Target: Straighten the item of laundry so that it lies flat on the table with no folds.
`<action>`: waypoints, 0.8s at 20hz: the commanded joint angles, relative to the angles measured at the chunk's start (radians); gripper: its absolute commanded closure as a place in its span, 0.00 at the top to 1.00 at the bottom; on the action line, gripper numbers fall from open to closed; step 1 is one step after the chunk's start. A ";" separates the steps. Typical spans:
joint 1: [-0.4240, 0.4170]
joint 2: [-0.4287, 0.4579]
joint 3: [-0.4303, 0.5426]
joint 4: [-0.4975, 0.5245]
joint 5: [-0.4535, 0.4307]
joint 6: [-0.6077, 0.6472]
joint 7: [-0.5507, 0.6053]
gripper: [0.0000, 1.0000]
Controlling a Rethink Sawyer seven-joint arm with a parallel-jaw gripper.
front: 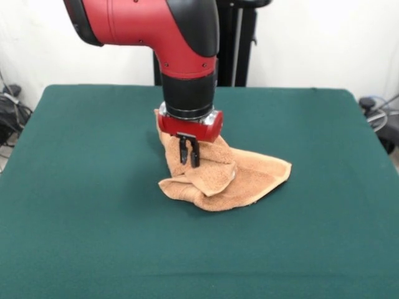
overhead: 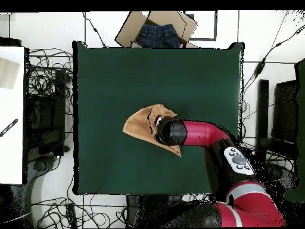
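The light orange-tan towel (front: 234,177) lies crumpled near the middle of the dark green table (front: 93,205), with folds bunched under the arm and one corner pointing right. In the overhead view the towel (overhead: 138,125) shows left of the arm's wrist, which hides part of it. My gripper (front: 189,163) points down over the towel's left part. Its two black fingers stand close together, shut, with their tips at the cloth's upper folds. I see cloth between them. In the overhead view the gripper is hidden under the wrist.
A cardboard box (overhead: 179,21) with blue denim cloth stands beyond the table's far edge in the overhead view. A white surface (overhead: 12,113) and many cables lie off the table's left side. A black stand (front: 240,43) rises behind the table.
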 commanded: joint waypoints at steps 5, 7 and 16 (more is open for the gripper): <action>0.060 -0.052 0.036 -0.047 -0.013 0.225 -0.060 0.00; 0.061 -0.059 0.040 -0.051 -0.009 0.250 -0.063 0.00; 0.053 -0.104 0.059 -0.025 -0.007 0.310 -0.072 0.00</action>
